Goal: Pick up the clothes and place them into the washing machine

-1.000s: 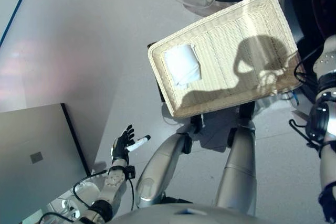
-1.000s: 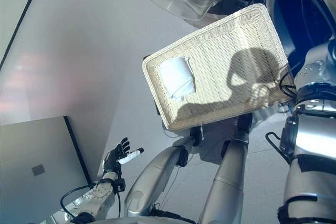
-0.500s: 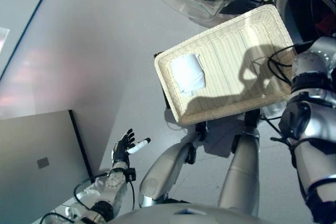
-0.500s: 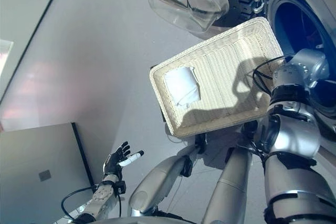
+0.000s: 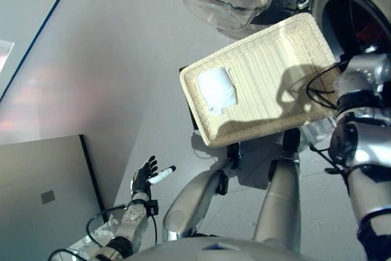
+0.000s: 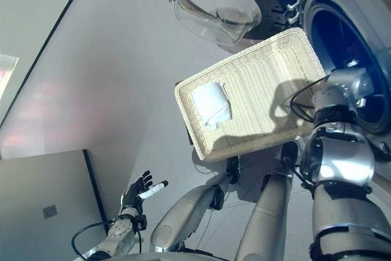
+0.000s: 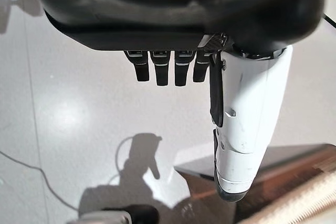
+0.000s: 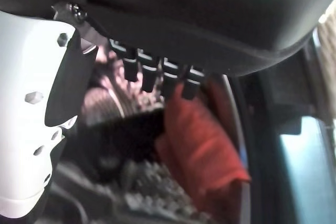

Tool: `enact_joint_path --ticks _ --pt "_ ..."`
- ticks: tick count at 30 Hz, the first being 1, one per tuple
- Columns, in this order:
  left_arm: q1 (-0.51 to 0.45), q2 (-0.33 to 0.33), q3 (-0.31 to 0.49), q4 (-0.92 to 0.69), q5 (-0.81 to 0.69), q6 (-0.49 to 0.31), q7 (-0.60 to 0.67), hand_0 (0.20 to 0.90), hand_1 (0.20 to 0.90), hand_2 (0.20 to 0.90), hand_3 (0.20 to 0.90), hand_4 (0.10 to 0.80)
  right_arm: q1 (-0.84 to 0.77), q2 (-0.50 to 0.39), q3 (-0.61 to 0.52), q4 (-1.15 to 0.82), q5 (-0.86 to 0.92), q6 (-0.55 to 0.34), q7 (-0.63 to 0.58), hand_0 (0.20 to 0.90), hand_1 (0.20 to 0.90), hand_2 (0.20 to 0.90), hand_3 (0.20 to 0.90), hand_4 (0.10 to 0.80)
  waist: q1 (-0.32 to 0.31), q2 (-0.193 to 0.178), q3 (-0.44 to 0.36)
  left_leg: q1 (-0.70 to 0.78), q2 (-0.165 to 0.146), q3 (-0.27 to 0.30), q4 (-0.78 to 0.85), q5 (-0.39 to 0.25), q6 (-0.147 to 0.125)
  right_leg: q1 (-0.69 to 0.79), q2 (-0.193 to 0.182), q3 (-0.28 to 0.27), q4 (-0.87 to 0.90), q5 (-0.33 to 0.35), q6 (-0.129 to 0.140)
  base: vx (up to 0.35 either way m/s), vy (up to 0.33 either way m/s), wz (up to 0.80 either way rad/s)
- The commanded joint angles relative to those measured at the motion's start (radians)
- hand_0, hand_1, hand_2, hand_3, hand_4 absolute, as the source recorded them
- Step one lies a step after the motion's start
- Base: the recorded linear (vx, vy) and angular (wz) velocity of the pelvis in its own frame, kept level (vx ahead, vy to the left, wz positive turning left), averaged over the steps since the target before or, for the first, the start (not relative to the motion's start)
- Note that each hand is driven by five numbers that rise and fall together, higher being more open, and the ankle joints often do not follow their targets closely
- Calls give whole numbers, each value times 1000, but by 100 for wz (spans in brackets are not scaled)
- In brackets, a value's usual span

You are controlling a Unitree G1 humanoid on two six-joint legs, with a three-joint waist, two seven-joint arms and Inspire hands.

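Wicker basket (image 5: 275, 77) — cream, rectangular, shallow, standing on a dark brown stand just before the washing machine (image 6: 360, 47). One folded white cloth (image 5: 217, 89) lies in its left end; the rest of its woven bottom is bare.

Washing machine — front-loader at the upper right of the head views, its round drum opening dark. Its door (image 6: 217, 1), black-rimmed with a clear domed window, stands swung open to the left of the opening, just beyond the basket's far edge.

Red garment (image 8: 202, 145) — lies inside the drum, bunched against the perforated metal wall, seen in the right wrist view just past the fingers.

Right hand (image 8: 157, 74) — reached into the drum mouth, hidden from the head views behind its own forearm. Its fingers hang nearly straight and relaxed, thumb with white cover (image 8: 31, 114) spread to one side; it grips nothing, and the red garment sits apart from the fingertips.

Left hand (image 5: 144, 177) — low at the robot's left side, well apart from the basket, over bare floor. Fingers straight and spread, white-covered thumb (image 7: 244, 124) standing out — it holds nothing.

Grey panel (image 5: 43, 200) — flat, dark-edged, at the lower left beside the left hand.
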Motion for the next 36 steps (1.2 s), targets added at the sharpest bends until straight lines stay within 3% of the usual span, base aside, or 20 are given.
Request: enact_joint_path --ticks 1,5,9,12,17,19,25,31,32,36 --pt "12 73 45 78 23 -2 3 900 900 900 900 800 29 -25 123 12 -7 40 111 900 900 900 900 800 19 -29 -45 -104 21 11 47 56 -70 94 45 -34 -98 18 -58 -19 -32 22" --pt "20 86 66 87 33 4 1 900 900 900 900 800 60 32 133 58 -12 69 145 900 900 900 900 800 31 -56 -38 -95 20 -1 49 58 -68 123 41 -48 -115 26 -57 -4 -19 11" --pt "12 123 98 95 70 2 11 900 900 900 900 800 86 108 159 113 -61 99 143 900 900 900 900 800 63 -108 -13 -93 17 -24 61 63 -64 158 31 -84 -132 37 -54 -38 -65 23" --pt "15 134 120 82 73 -5 14 900 900 900 900 800 122 167 167 52 -67 85 161 900 900 900 900 800 67 -139 12 -97 15 -39 71 64 -63 173 24 -108 -143 47 -51 -50 -33 24" --pt "18 164 152 75 101 -2 18 900 900 900 900 800 127 188 209 71 -130 115 177 900 900 900 900 800 88 -181 24 -86 13 -62 69 68 -64 209 14 -142 -167 59 -46 -12 -22 32" --pt "12 183 178 97 128 1 30 900 900 900 900 800 146 221 257 71 -220 139 184 900 900 900 900 800 106 -224 22 -67 15 -74 58 69 -64 239 13 -159 -197 74 -40 21 -4 23" --pt "8 208 214 76 192 5 45 900 900 900 900 800 174 242 345 136 -462 216 160 900 900 900 900 800 149 -288 14 -38 10 -103 48 70 -64 310 -5 -213 -248 93 -23 31 -16 17" --pt "5 237 259 -4 222 -6 66 900 900 900 900 800 218 262 357 149 -542 230 125 900 900 900 900 800 183 -310 28 -46 -11 -144 57 72 -65 325 -24 -264 -237 86 -18 43 -22 30" --pt "4 241 271 -18 229 -11 78 900 900 900 900 800 224 261 360 157 -552 235 118 900 900 900 900 800 192 -315 25 -39 -10 -156 54 45 -69 334 -23 -261 -231 56 -9 138 -64 34" --pt "-2 261 312 -64 250 -1 116 900 900 900 900 800 230 272 363 183 -577 249 80 900 900 900 900 800 217 -319 35 -60 -23 -182 59 47 -71 326 -33 -283 -212 38 -10 61 -11 40"
